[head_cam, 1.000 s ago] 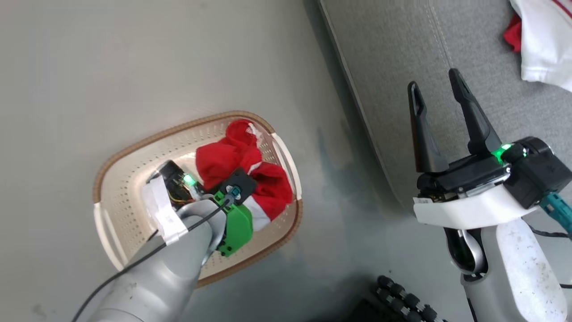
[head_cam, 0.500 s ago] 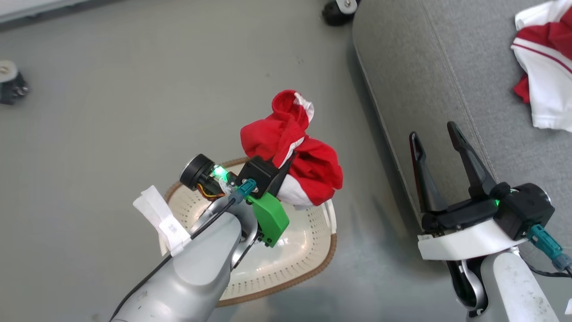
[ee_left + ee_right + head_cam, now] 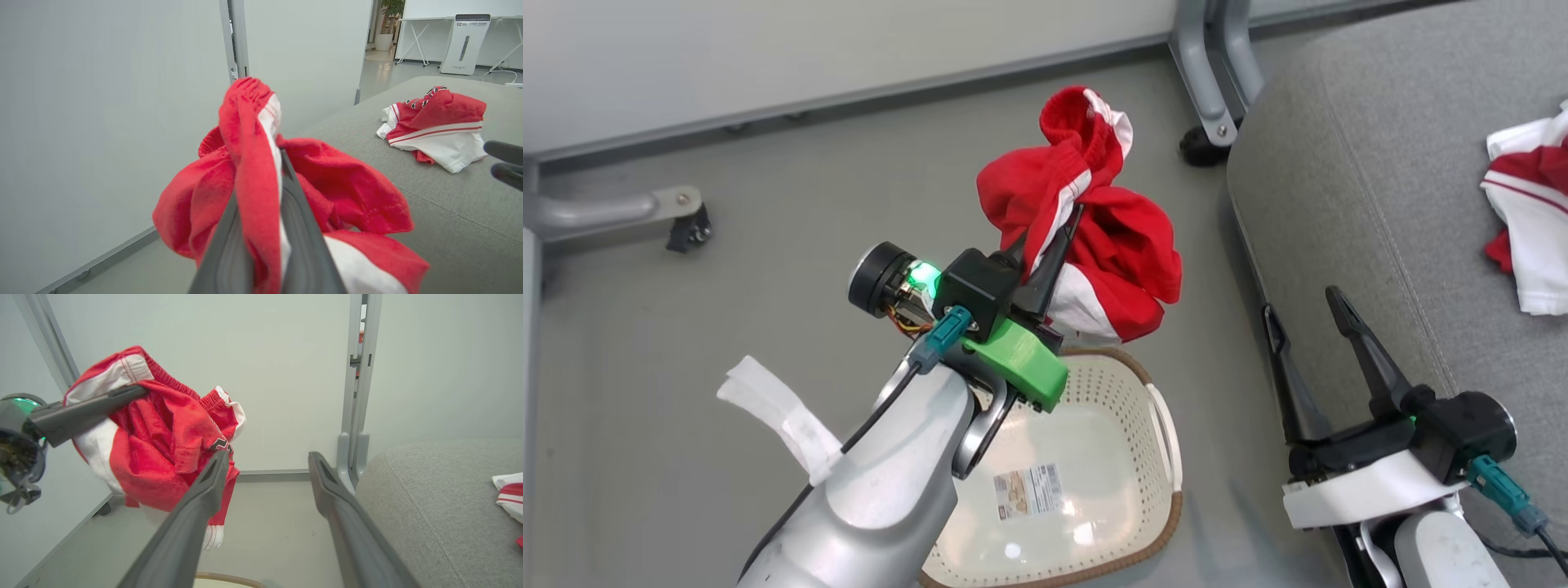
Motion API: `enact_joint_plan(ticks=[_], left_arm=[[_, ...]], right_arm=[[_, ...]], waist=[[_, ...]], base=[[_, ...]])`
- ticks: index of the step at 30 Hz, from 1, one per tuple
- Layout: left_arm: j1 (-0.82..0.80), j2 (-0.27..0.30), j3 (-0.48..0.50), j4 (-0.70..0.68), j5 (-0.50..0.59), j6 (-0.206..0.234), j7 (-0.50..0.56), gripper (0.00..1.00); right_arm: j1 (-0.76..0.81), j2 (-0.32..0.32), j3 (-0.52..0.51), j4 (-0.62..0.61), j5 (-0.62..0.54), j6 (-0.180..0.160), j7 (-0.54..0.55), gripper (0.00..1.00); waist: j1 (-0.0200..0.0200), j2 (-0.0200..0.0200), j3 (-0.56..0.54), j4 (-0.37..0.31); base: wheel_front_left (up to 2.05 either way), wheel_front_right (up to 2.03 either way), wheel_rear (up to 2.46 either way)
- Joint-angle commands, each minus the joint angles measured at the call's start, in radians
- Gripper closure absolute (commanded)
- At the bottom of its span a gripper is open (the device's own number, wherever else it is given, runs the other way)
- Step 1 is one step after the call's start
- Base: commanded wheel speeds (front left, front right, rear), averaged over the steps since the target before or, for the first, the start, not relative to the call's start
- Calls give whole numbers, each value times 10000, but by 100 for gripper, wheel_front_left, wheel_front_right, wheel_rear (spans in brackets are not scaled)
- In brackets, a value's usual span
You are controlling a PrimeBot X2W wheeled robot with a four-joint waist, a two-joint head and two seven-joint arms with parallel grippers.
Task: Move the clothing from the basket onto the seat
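Red, soft and nappy like towelling, one garment [image 3: 1112, 237] hangs in a crumpled bunch from the left hand [image 3: 1049, 224], held in the air clear of the basket [image 3: 1134, 394]. That hand's two dark fingers are pinched almost together on a fold with a white stripe. In the left wrist view the cloth drapes over the fingers and buries their tips, and most of the garment's shape is lost in folds. In the right wrist view a bit of dark lettering on it is creased and unreadable.

The basket stands on the grey floor [image 3: 768, 286] with nothing in it. It is cream perforated plastic with a brown woven-look rim and a barcode label [image 3: 1027, 490] on its bottom. The left forearm hides its left side, and the head view's lower edge cuts it off.

The right hand [image 3: 1298, 300] is spread wide and holds nothing, its fingers just beside the rounded edge of the light-grey woven seat [image 3: 1380, 204]. A second garment [image 3: 1529, 245], red and white with striped trim, lies rumpled on that cushion, cut by the head view's right edge.
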Motion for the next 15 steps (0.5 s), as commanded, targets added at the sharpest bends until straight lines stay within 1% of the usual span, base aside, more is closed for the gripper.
enact_joint_plan(ticks=[1,7,15], left_arm=[[235,-5,114,-220,62,55,-33,100],[518,14,343,-941,314,91,-32,100],[686,11,367,-1371,415,58,-32,100]], right_arm=[[241,-34,-4,34,0,-14,-19,0],[620,-33,57,27,35,-14,-19,0],[689,-33,283,-340,-53,-14,-19,0]], waist=[[1,34,-659,390],[1,34,-1116,497],[1,34,-1246,609]], base=[[0,0,0],[0,0,0],[0,0,0]])
